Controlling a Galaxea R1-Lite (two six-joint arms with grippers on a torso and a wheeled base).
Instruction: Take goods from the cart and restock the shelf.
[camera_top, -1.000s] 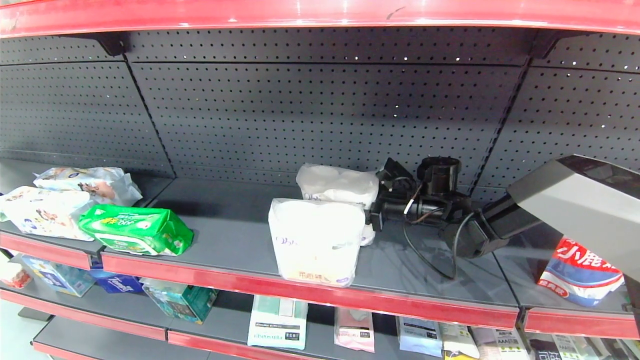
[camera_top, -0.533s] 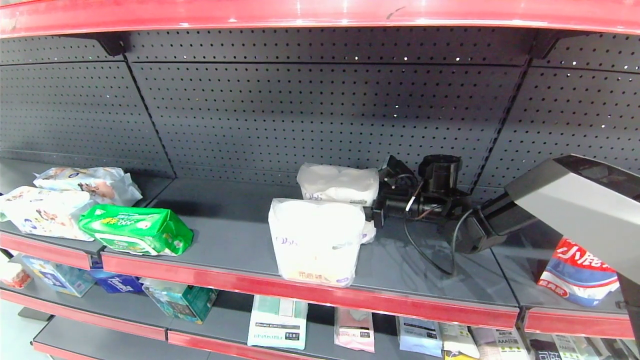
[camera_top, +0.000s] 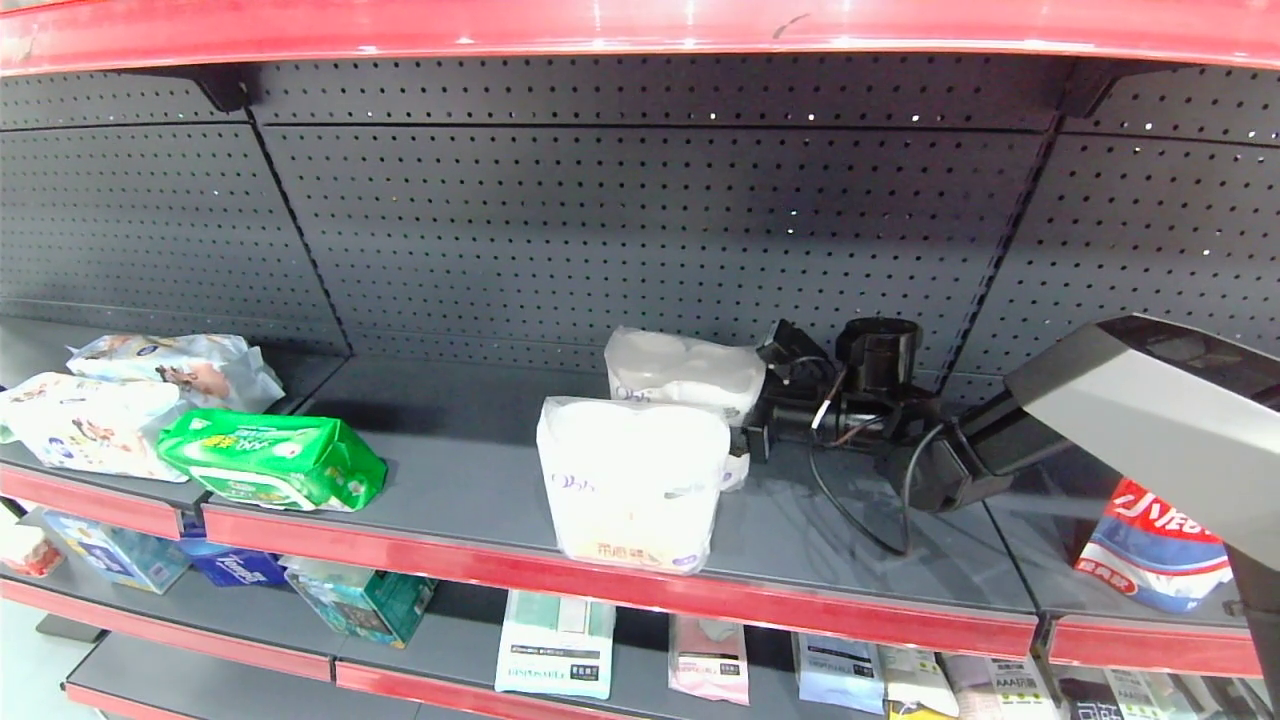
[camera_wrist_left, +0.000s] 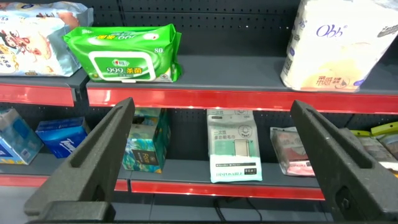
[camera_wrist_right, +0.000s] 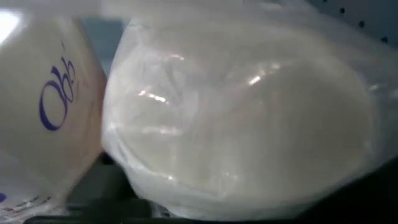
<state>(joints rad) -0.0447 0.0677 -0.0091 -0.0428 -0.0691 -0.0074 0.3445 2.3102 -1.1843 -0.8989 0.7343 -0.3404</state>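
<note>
opening at the right end of a white tissue pack (camera_top: 685, 372), the right gripper (camera_top: 752, 440) lets it go toward the back of the shelf (camera_top: 480, 450), just behind a second white pack (camera_top: 632, 480) that stands upright at the red front edge. the left gripper (camera_wrist_left: 211, 158) hangs before the shelf's front edge, fingers (camera_wrist_left: 99, 162) spread wide and empty. a green wipes pack (camera_top: 270, 458) lies at the front left corner. a red-and-white bag (camera_top: 1155, 545) stands on the next board to the right.
</note>
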